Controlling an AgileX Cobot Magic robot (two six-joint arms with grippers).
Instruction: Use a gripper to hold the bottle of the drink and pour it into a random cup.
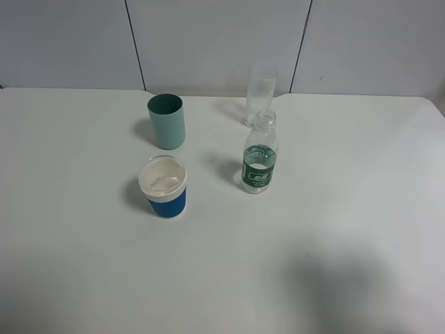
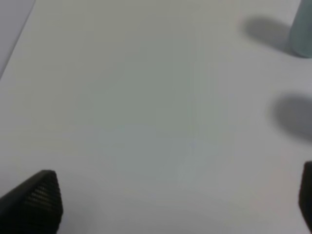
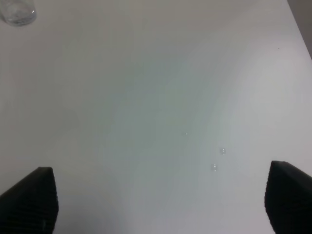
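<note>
Left claw (image 2: 175, 204) spread wide above bare white table (image 1: 313, 278), gripping nothing. Right claw (image 3: 161, 200) likewise apart, empty, a few droplets (image 3: 218, 158) beneath. Nearest on the table, blue cup (image 1: 165, 188), upright. Slightly farther, right of it and well apart, uncapped bottle (image 1: 259, 154), upright, untouched. Beyond, teal cup (image 1: 167, 121); farthest, clear glass (image 1: 260, 96).
</note>
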